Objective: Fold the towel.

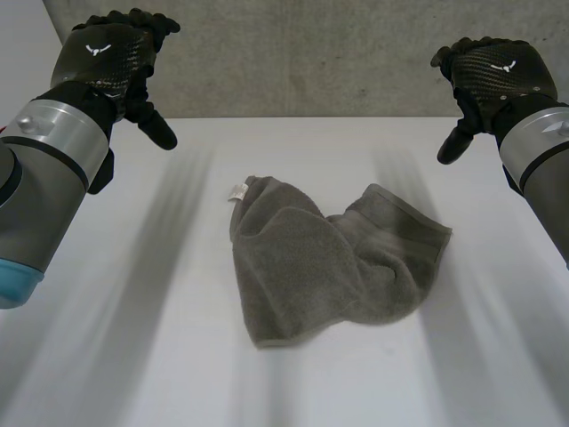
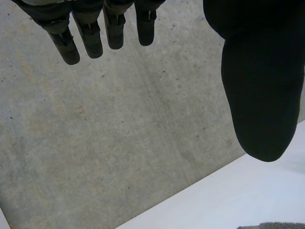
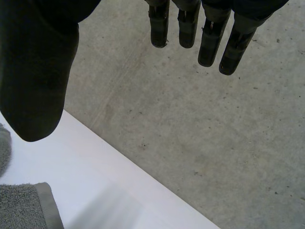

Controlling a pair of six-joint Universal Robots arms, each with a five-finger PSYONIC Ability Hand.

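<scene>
A grey towel [image 1: 329, 267] lies crumpled in the middle of the white table [image 1: 133, 356], with a small white label [image 1: 236, 192] at its far left corner. My left hand [image 1: 111, 58] hangs raised over the table's far left, well clear of the towel, fingers [image 2: 88, 33] straight and thumb [image 2: 259, 95] apart, holding nothing. My right hand [image 1: 493, 76] is raised at the far right, likewise open and empty, its fingers [image 3: 209, 38] straight. A towel corner [image 3: 24, 207] shows below the right thumb [image 3: 35, 81]; a sliver of towel [image 2: 276, 225] shows below the left thumb.
A grey concrete wall [image 1: 311, 53] rises right behind the table's far edge. Bare white tabletop surrounds the towel on all sides.
</scene>
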